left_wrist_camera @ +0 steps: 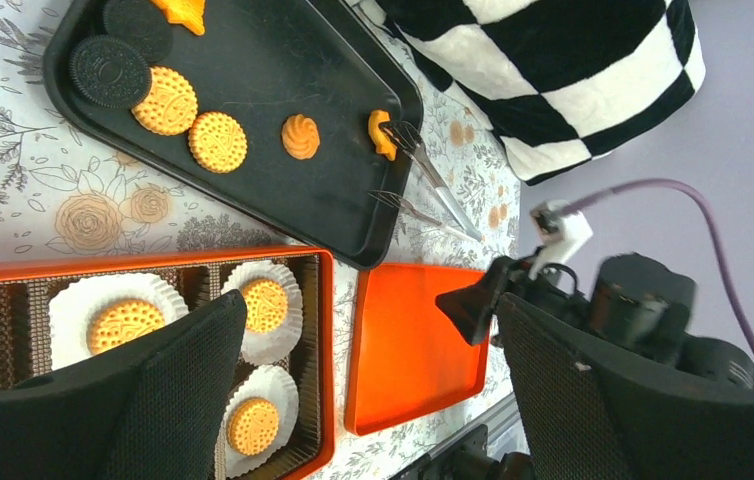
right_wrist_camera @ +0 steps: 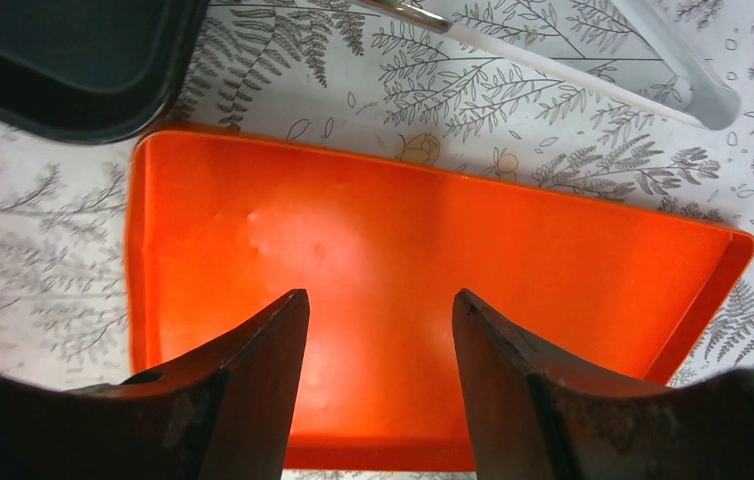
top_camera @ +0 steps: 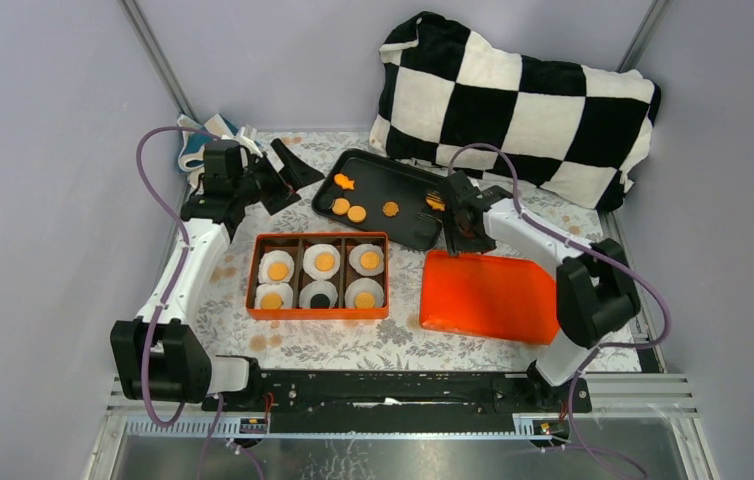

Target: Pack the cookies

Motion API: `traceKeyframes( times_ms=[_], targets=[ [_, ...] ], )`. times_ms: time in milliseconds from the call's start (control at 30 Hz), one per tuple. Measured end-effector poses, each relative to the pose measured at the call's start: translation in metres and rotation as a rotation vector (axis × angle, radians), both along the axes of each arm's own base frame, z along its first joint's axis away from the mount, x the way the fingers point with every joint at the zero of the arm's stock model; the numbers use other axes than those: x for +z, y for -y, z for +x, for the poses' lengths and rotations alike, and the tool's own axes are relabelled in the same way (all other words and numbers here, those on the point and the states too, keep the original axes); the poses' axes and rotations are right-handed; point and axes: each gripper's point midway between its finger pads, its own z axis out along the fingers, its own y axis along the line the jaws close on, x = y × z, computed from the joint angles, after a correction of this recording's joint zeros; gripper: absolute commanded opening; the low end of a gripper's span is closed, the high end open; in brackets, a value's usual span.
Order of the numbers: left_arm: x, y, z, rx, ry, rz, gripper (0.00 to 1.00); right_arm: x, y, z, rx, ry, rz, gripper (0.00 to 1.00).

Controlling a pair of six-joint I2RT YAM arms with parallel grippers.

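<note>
Packing stands well advanced. In the orange box (top_camera: 318, 237) at the middle of the worktop (top_camera: 353, 345), five of the six paper cups (left_wrist_camera: 68, 300) each hold one of the cookies (top_camera: 324, 262). The middle cup of the near row holds a dark biscuit. Five orange cookies remain loose on the black tray (top_camera: 398, 180) toward the far edge, with two dark biscuits (left_wrist_camera: 108, 70) at its left end. The orange lid (top_camera: 488, 300) lies off, right of the box. Judged outstanding: the lid. The round cookies lie flat, face up, and have no long axis. The rim cookie (left_wrist_camera: 381, 133) at the tray's right end looks elongated, its long axis roughly along that rim, just beside the tips of the tongs (left_wrist_camera: 433, 185). The left hand (left_wrist_camera: 368, 305) is spread wide and empty near the far-left corner. The right hand (right_wrist_camera: 381, 300) is partly spread, holding nothing, over the lid's far edge.
</note>
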Motion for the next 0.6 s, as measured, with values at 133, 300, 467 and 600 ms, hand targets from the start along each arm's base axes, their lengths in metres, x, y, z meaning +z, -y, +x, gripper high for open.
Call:
traceKeyframes(
  times_ms=[133, 300, 467, 600],
  targets=[
    [0.000, 0.006, -0.002, -0.015, 0.000, 0.001, 0.99, -0.025, 0.003, 0.004, 0.002, -0.059, -0.060, 0.63],
    [0.001, 0.007, -0.003, -0.019, 0.004, 0.001, 0.99, -0.049, 0.005, 0.019, 0.028, -0.095, -0.142, 0.62],
    [0.001, 0.007, -0.003, -0.019, 0.004, 0.001, 0.99, -0.068, 0.001, 0.036, 0.062, -0.124, -0.176, 0.59],
    [0.001, 0.009, -0.004, -0.024, 0.003, 0.001, 0.99, -0.069, -0.005, 0.047, 0.092, -0.130, -0.154, 0.37]
  ],
)
